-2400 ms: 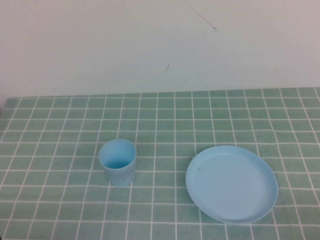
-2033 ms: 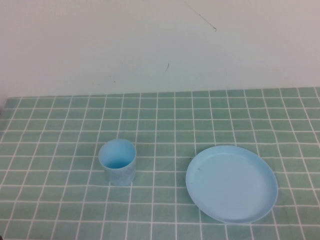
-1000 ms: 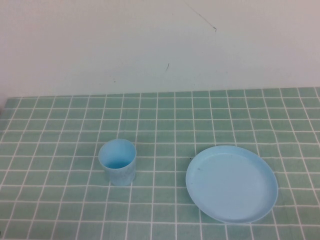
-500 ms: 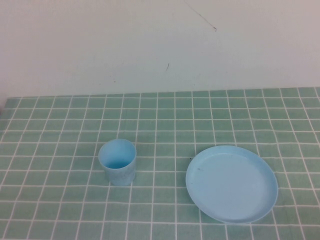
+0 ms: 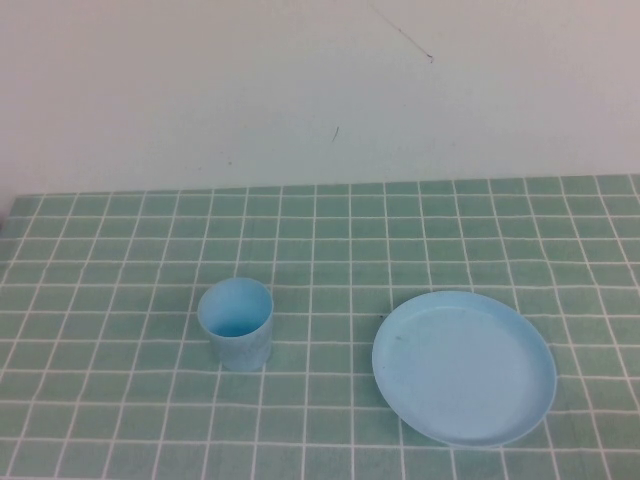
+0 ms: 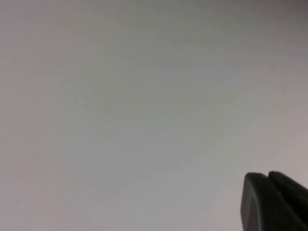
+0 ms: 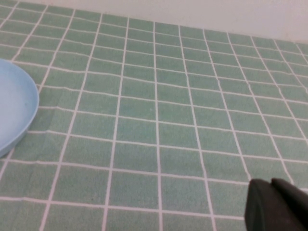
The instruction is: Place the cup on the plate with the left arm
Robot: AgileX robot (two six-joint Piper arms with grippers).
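On the left half of the green checked surface (image 5: 420, 215), a bit nearer the front edge than the back edge, stands the cup (image 5: 236, 324). It is small and light blue, it stands upright, and its open mouth faces up. Nothing touches it.

Over on the right half, close to the front edge, lies the plate (image 5: 464, 367). It is round, flat and light blue too (much wider than the cup). The cup and the plate are well apart, with bare green squares between them.

No arm shows in the high view. The left gripper (image 6: 275, 202) only shows in the left wrist view, as a dark shape in one corner, with a plain pale wall behind it. It is pressed together, with nothing in it. It is not near the cup.

The right gripper (image 7: 276, 205) shows as a dark shape too, in the right wrist view. It hangs low over the surface, off to the right of the plate, whose rim peeks in at that view's edge. This one is pressed together too.
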